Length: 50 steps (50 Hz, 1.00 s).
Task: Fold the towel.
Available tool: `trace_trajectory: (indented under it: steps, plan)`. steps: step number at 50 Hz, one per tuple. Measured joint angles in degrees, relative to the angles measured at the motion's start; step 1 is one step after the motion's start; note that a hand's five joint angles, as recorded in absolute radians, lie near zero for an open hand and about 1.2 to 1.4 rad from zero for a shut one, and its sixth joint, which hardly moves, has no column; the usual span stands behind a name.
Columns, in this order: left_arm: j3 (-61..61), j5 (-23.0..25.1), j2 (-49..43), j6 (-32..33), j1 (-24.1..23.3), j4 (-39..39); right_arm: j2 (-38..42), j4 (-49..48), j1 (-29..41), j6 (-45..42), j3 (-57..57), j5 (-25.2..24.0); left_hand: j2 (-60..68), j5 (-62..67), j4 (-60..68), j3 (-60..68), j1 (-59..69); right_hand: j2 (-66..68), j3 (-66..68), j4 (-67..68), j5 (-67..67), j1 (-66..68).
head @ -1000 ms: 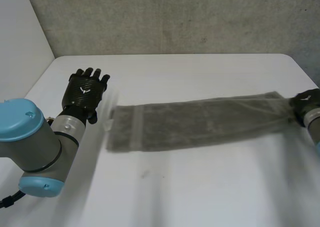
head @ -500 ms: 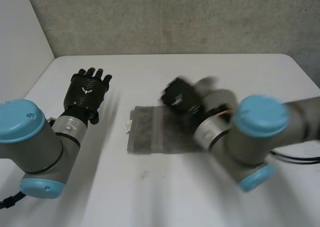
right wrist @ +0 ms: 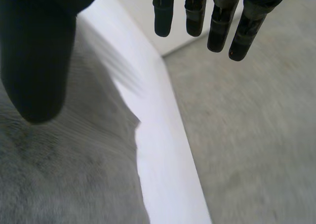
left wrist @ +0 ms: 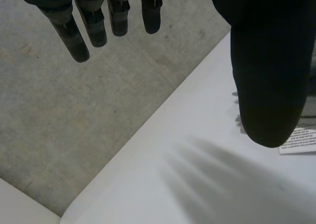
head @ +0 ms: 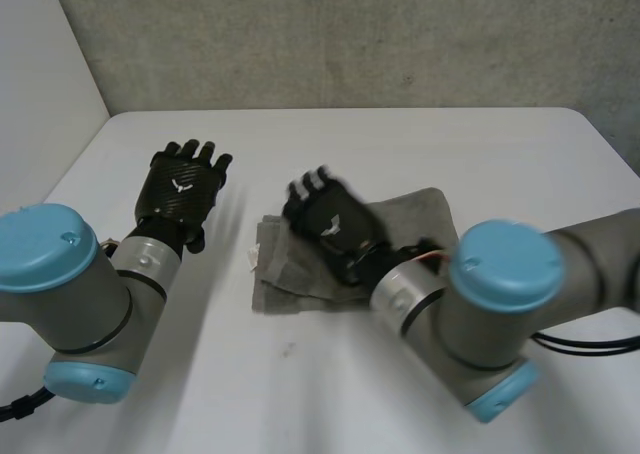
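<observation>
The grey towel [head: 422,214] lies folded over itself in the middle of the white table [head: 300,394], its upper layer rumpled and slanted. My right hand [head: 330,221] hovers over the towel's left half, fingers straight and spread, holding nothing. In the right wrist view the towel [right wrist: 59,179] lies under the palm of that hand [right wrist: 37,61], and the straight fingers [right wrist: 219,26] point past the table's edge. My left hand [head: 183,189] stands open over bare table left of the towel, apart from it. Its thumb [left wrist: 266,76] hangs beside the towel's white label [left wrist: 299,141].
A grey wall stands beyond the table's far edge, and a pale wall [head: 40,94] rises at the left. My right arm [head: 500,319] reaches across the table's front right. Bare table lies in front of the towel.
My right hand swept from the far right to the left with the towel's right end, laying it over the left part, and has opened. The left hand barely moved.
</observation>
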Motion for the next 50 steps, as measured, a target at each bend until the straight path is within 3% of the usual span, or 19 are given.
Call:
trace_trajectory:
  steps: [3, 10, 17, 21, 22, 26, 29, 37, 43, 50]
  plan:
    - [0.1, 0.0, 0.0, -0.1, -1.2, 0.0, -4.6, 1.2, -4.2, 10.1, 3.1, 1.4, 0.0, 0.0, 0.0, 0.0, 0.0, 0.0, 0.0, 0.0, 0.0, 0.0]
    - [0.5, -0.1, -0.2, -0.3, -4.3, 0.0, -8.8, 7.6, -13.1, 23.1, 7.2, 2.1, 0.0, 0.0, 0.0, 0.0, 0.0, 0.0, 0.0, 0.0, 0.0, 0.0]
    - [0.5, -0.1, -0.5, -0.3, -6.2, 0.1, -7.2, 14.9, -20.3, 25.7, 9.3, 1.3, 0.0, 0.0, 0.0, 0.0, 0.0, 3.3, 4.0, 3.0, 3.5, 2.7]
    - [0.4, -0.2, -0.9, -0.3, -6.5, 0.1, -4.7, 16.1, -23.3, 24.9, 9.6, 1.1, 0.0, 0.0, 0.0, 0.0, 0.0, 26.6, 26.9, 25.7, 24.8, 23.0]
    - [0.3, -0.2, -1.0, -0.3, -6.5, 0.1, -3.9, 16.0, -23.9, 24.5, 9.4, 1.1, 0.0, 0.0, 0.0, 0.0, 0.0, 42.1, 41.6, 40.4, 38.9, 33.4]
    - [0.1, -0.2, -1.0, -0.3, -6.5, 0.1, -1.8, 15.1, -24.8, 22.8, 8.4, 1.4, 0.0, 0.0, 0.0, 0.0, 0.0, 53.7, 54.7, 53.8, 51.6, 40.0]
    - [0.0, -0.2, -0.9, -0.3, -6.3, 0.1, -1.2, 14.4, -24.7, 20.8, 7.3, 1.9, 0.0, 0.0, 0.0, 0.0, 0.0, 53.8, 55.4, 54.7, 52.2, 40.1]
    - [-0.1, -0.4, -0.2, -0.3, -5.9, 0.0, -3.7, 12.5, -18.3, 14.3, 2.4, 4.9, 0.0, 0.0, 0.0, 0.0, 0.0, 53.8, 55.6, 54.7, 52.7, 40.7]
    - [-0.1, -0.7, 0.0, -0.5, -5.8, -0.1, -2.5, 11.4, -3.5, 11.8, -3.0, 5.6, 0.0, 0.0, 0.0, 0.0, 0.0, 53.8, 55.7, 54.7, 53.1, 40.7]
    - [0.0, -0.9, 0.9, -0.9, -5.8, -0.7, 4.7, 10.7, 8.2, 3.7, -5.8, 3.2, 0.0, 0.0, 0.0, 0.0, 0.0, 53.8, 55.7, 54.7, 53.2, 40.7]
